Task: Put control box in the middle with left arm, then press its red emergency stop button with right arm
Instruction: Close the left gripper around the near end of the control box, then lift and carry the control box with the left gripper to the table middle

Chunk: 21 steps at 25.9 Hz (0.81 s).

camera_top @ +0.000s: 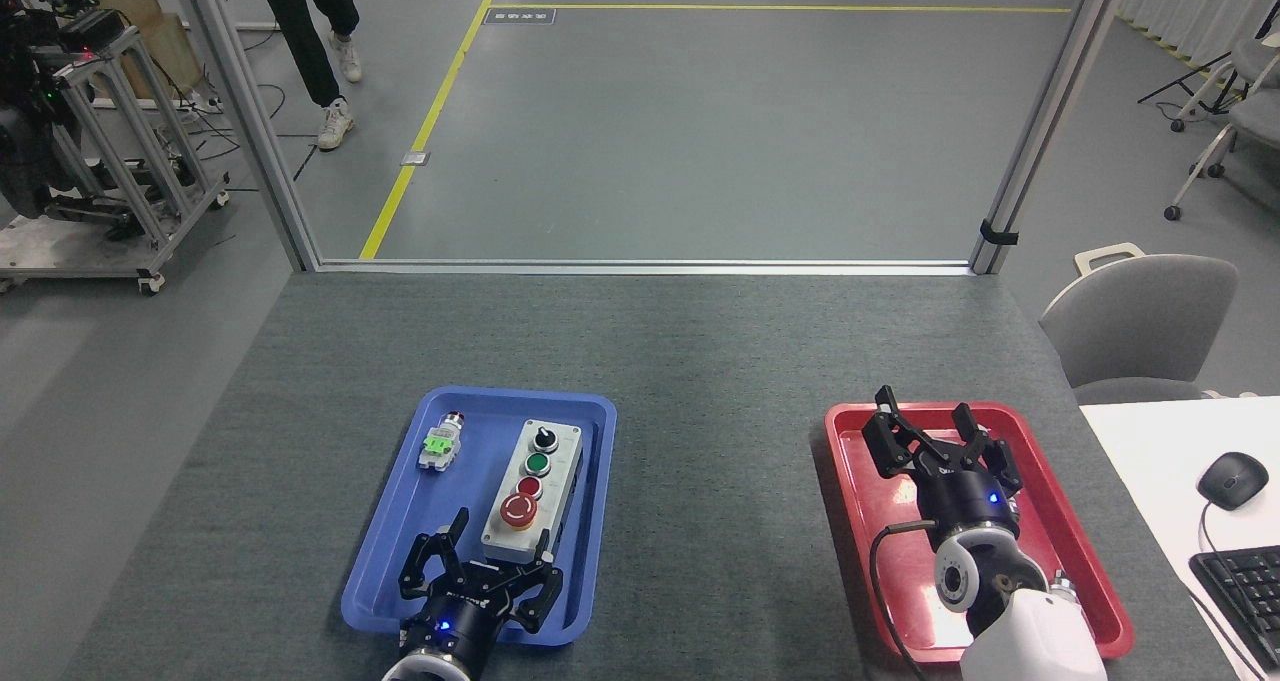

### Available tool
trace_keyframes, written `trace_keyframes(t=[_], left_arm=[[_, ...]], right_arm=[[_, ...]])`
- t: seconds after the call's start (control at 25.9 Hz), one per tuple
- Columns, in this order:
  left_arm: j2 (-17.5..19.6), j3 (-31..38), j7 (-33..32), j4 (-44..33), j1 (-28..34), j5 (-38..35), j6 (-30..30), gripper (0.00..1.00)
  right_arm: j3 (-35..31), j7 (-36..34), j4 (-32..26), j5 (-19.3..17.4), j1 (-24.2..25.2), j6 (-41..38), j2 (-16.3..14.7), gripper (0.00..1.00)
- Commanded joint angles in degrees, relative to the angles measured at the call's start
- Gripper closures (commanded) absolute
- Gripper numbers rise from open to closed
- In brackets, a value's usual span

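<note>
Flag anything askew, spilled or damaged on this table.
Nothing stands out. The control box sits flat and intact in the blue tray, slightly angled, beside a small white-and-green part. The red tray shows no spill.

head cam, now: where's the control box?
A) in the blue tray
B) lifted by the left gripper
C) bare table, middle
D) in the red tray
A: the control box rests in the blue tray, with the left gripper open at its near end and not yet closed on it.
</note>
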Motion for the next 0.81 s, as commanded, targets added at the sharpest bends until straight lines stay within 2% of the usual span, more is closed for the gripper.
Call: trace_keyframes(t=[0.0, 0.5, 0.77], left_arm=[[-0.5, 0.0, -0.8, 2.6, -1.5, 0.1, -0.1, 0.01], [-0.4, 0.1, -2.7, 2.6, -3.1, 3.3, -1.9, 0.01], [-0.6, 0.1, -2.6, 8.8, -6.7, 3.2, -1.2, 0.01]], right_arm=[[0.1, 0.0, 0.0, 0.0, 0.0, 0.0, 0.0, 0.00], [0.1, 0.0, 0.0, 0.0, 0.0, 0.0, 0.2, 0.00], [0.1, 0.0, 0.0, 0.0, 0.1, 0.0, 0.2, 0.00]])
